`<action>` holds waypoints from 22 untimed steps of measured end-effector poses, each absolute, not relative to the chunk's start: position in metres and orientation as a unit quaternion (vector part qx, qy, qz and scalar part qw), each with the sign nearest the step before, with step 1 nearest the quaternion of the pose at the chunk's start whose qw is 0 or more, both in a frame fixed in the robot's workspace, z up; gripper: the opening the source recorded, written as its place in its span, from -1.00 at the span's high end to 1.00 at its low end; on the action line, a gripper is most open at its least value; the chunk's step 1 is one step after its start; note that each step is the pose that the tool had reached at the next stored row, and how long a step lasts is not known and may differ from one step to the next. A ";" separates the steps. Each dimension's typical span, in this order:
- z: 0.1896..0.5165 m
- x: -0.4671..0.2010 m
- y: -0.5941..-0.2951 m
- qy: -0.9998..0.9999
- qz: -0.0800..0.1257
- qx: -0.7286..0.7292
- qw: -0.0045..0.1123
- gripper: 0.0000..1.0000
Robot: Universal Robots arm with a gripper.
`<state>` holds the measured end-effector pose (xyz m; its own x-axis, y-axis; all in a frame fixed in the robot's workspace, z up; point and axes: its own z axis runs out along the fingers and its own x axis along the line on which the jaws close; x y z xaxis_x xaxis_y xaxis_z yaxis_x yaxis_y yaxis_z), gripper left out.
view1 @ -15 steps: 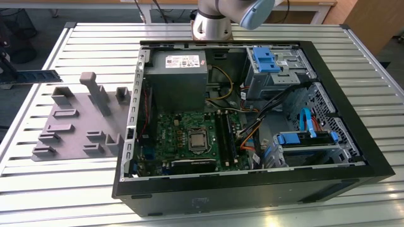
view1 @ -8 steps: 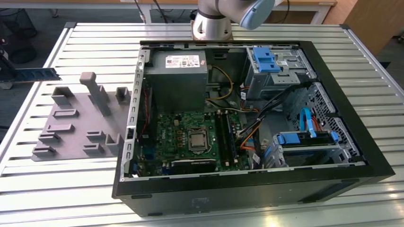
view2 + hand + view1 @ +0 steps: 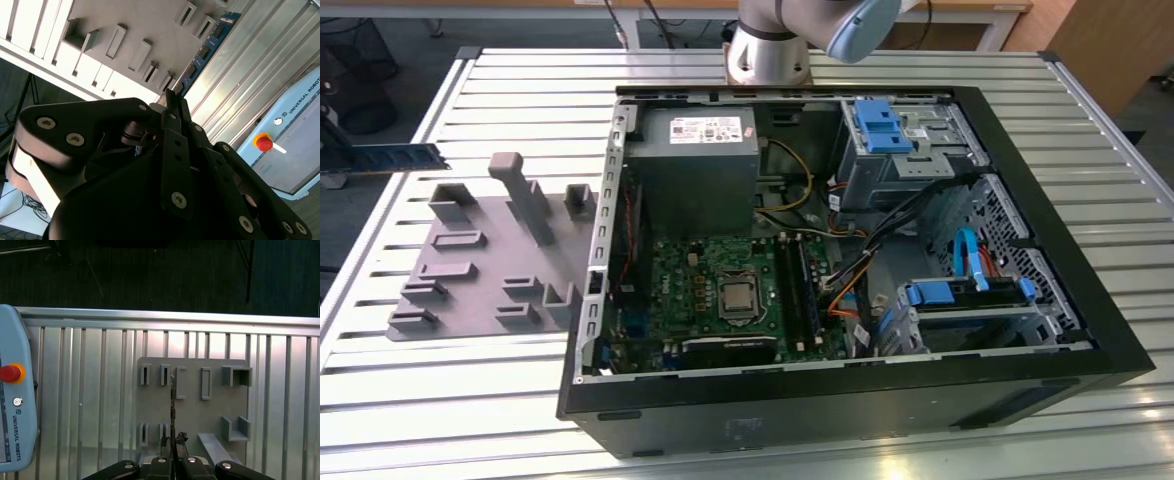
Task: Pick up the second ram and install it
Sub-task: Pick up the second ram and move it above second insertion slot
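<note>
At the exterior view's left edge, the second ram (image 3: 394,157) sits raised near the slatted table's (image 3: 454,400) border, clear of the grey holder tray (image 3: 480,300) beside it. In the first wrist view, the gripper (image 3: 173,444) is clamped on the strip's end. Further right stands the open computer case (image 3: 787,410), its motherboard (image 3: 707,270) exposed.

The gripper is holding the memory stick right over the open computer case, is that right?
Not quite. The gripper is shut on the memory stick, but it holds it over the grey tray, not over the computer case. The first wrist view shows the stick above the tray.
</note>
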<state>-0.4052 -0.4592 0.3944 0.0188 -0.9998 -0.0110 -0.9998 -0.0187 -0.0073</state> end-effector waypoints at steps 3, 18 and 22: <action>0.394 -0.404 -0.459 0.700 0.001 -0.714 0.006 0.73; 0.394 -0.397 -0.459 0.700 0.001 -0.714 0.006 0.73; 0.394 -0.395 -0.459 0.700 0.001 -0.714 0.006 0.73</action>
<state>-0.3954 -0.4592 0.3944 0.0188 -0.9998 -0.0110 -0.9998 -0.0187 -0.0073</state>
